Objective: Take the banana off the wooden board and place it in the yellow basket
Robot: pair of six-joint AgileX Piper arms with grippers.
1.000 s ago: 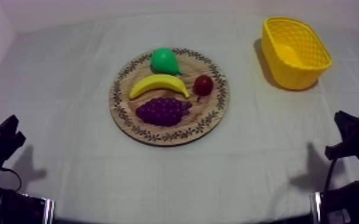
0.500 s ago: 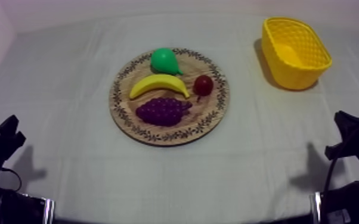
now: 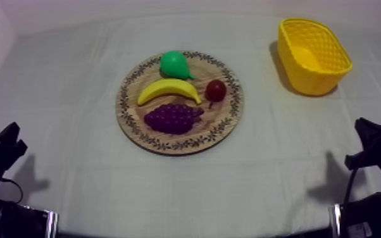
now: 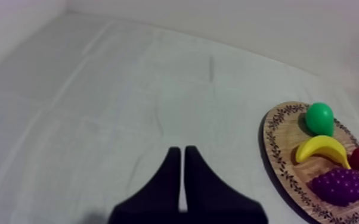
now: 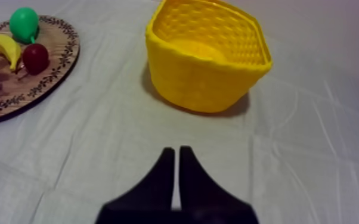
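Top view first. The banana lies in the middle of the wooden board, between the pear behind it and the grapes in front, with the small red fruit just off 1 tip. Its long axis runs side to side across the bench in a gentle arch, with both tips curving toward the grapes. So you'd want to close across the narrow width, front to back. It looks like smooth, glossy plastic with a rounded back, so I'd guess it's a bit slippery. The board is flat wood with a leafy patterned rim. The yellow basket is a woven-look plastic tub, well apart from the board on the right side. Both arms are parked low at the near corners. The board sits a touch closer to your left arm, but the basket is on the right arm's side.

Left wrist view: your left pincer has its 2 fingers pressed together with nothing in them. It's over bare cloth, and the board and banana lie ahead, off toward the bench's middle.

Right wrist view: your right pincer is also closed up empty. The basket is straight ahead of it, and the board is off toward the middle with the banana beside the pear. Nothing's been picked up yet.
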